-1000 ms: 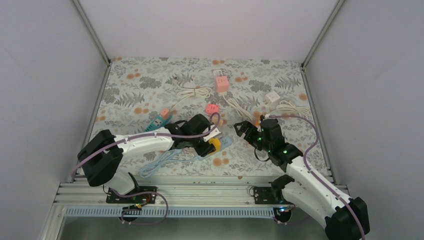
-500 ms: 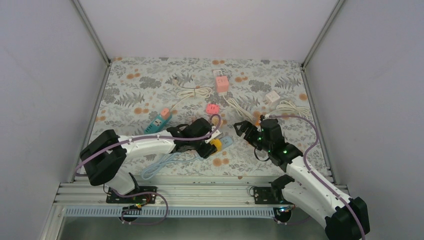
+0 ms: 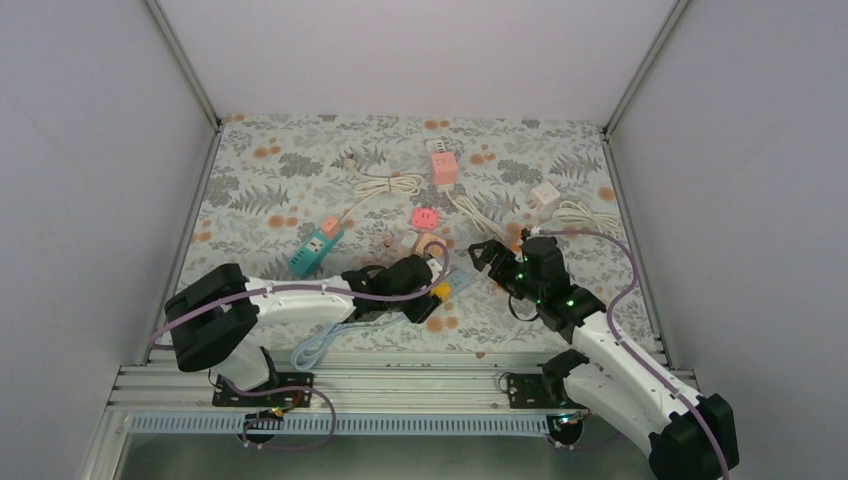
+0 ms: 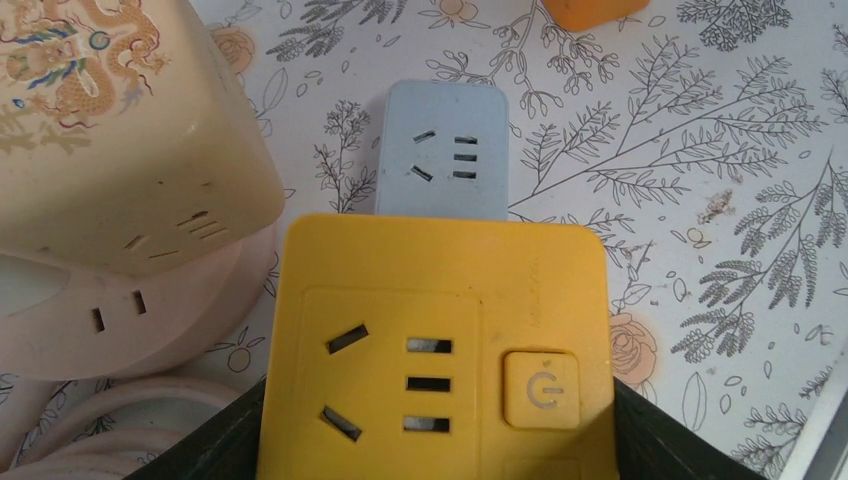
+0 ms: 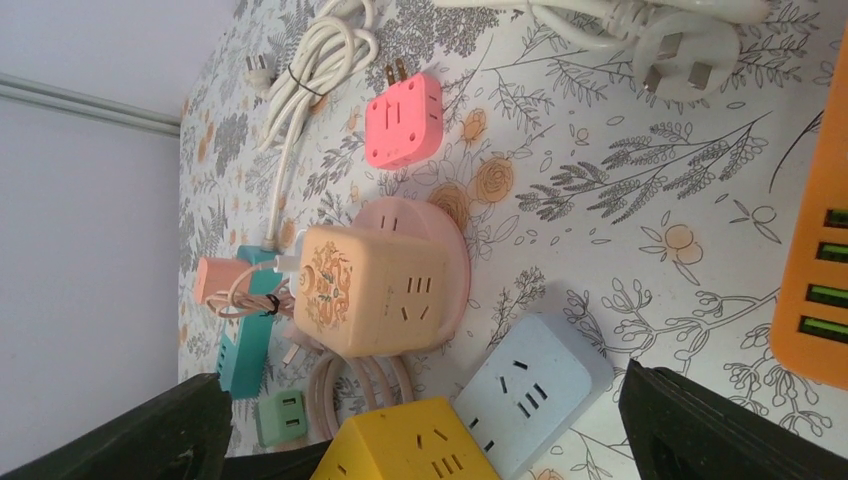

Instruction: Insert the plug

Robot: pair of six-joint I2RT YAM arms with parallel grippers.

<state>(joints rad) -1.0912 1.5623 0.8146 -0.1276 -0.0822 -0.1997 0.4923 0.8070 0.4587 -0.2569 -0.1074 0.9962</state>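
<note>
My left gripper (image 3: 428,287) is shut on a yellow cube socket (image 4: 437,345), gripping its two sides; the cube also shows in the top view (image 3: 441,292). A light blue socket block (image 4: 444,150) lies just ahead of the cube on the floral mat, partly hidden by it. My right gripper (image 3: 484,254) hangs open and empty to the right of both, and its wrist view shows the yellow cube (image 5: 410,445) and blue block (image 5: 535,385) between its fingers (image 5: 725,430). A white three-pin plug (image 5: 690,45) lies further away.
A cream dragon-print cube (image 5: 370,290) stands on a pink round base (image 4: 100,310). A pink adapter (image 5: 405,118), a teal strip (image 3: 314,249), a small green adapter (image 5: 280,415), an orange strip (image 5: 820,260), a pink cube (image 3: 443,166), a white cube (image 3: 544,193) and coiled white cables (image 3: 385,184) lie around.
My left arm has turned a little, with the yellow cube barely moving. The right arm has not moved.
</note>
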